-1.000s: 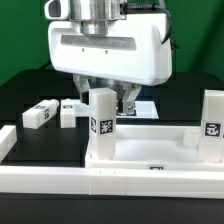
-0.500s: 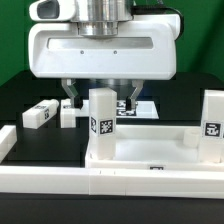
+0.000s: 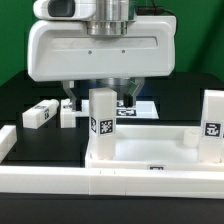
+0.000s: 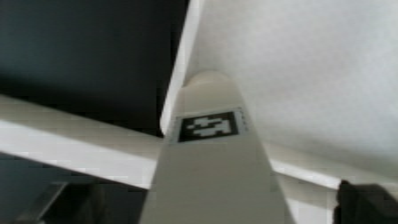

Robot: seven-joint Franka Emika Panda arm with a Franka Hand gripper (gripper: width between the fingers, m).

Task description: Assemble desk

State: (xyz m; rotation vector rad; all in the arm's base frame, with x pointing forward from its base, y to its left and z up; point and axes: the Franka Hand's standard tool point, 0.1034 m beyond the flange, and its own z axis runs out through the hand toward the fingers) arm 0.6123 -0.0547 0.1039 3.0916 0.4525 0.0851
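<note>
The white tabletop tray (image 3: 150, 150) lies at the front with two white tagged legs standing on it. One leg (image 3: 101, 122) stands at its left corner in the exterior view, the other (image 3: 212, 125) at its right. My gripper (image 3: 98, 102) hangs over the left leg, jaws open. Its dark fingers (image 3: 69, 103) stand either side of the leg's top with gaps to it. In the wrist view that leg (image 4: 214, 150) rises between the fingertips (image 4: 71, 200) of the gripper (image 4: 217, 205). Two loose legs (image 3: 40, 113) (image 3: 68, 111) lie on the black table.
A long white rail (image 3: 110, 182) runs along the front, and another rail piece (image 3: 7, 142) sits at the exterior view's left. The marker board (image 3: 143, 108) lies behind the gripper. A green backdrop stands at the rear.
The gripper has turned in place and still sits centred over the left upright leg. The legs and the tray have not moved.
</note>
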